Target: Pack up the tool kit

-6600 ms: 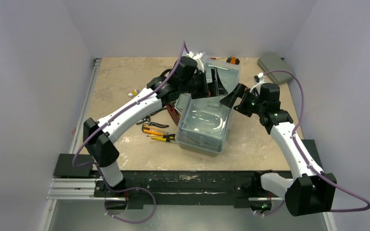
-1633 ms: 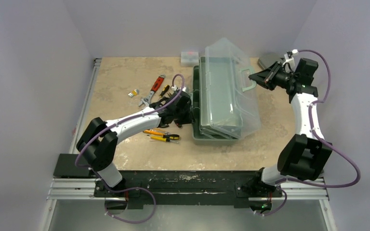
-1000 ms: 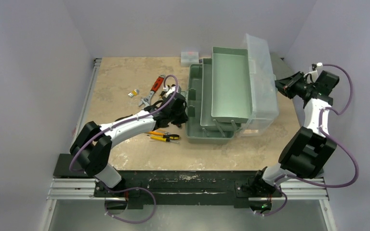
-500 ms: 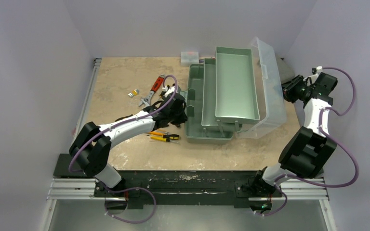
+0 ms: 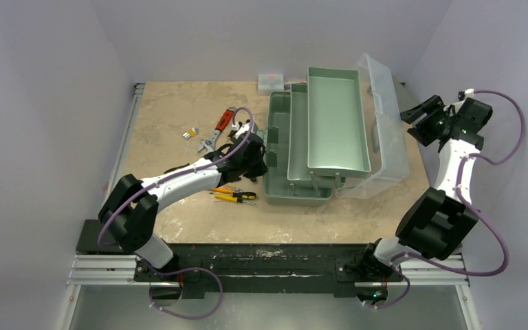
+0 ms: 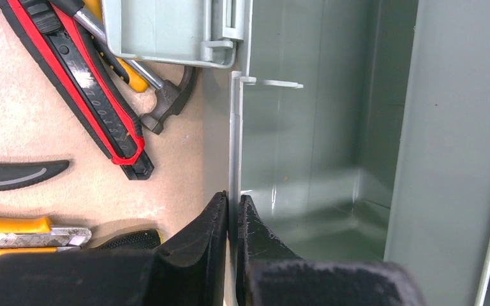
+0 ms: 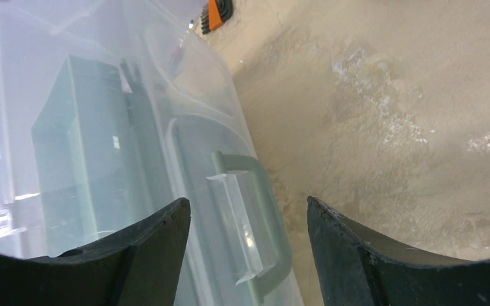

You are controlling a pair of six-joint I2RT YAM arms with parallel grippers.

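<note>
The sage-green toolbox (image 5: pixel 279 155) lies open at the table's middle right, its inner tray (image 5: pixel 337 120) raised and its translucent lid (image 5: pixel 390 134) folded out to the right. My left gripper (image 5: pixel 264 162) is shut on the box's thin left wall (image 6: pixel 235 127), one finger inside and one outside. My right gripper (image 5: pixel 418 122) hangs open just right of the lid, with nothing between its fingers; the lid's green handle (image 7: pixel 273 217) shows below the gap. Loose tools lie left of the box: a red and black one (image 6: pixel 83 83), yellow-handled ones (image 5: pixel 230 194) and a red-handled wrench (image 5: pixel 218 130).
A small white box (image 5: pixel 270 80) stands at the back edge beside the toolbox. A small yellow piece (image 5: pixel 192 133) lies at the left. An orange-handled item (image 7: pixel 217 13) rests beyond the lid. Purple-grey walls close in the table on three sides.
The right gripper swung the lid open to the right, then opened, let go of its handle and drew back. The left gripper came down and closed on the box wall.
</note>
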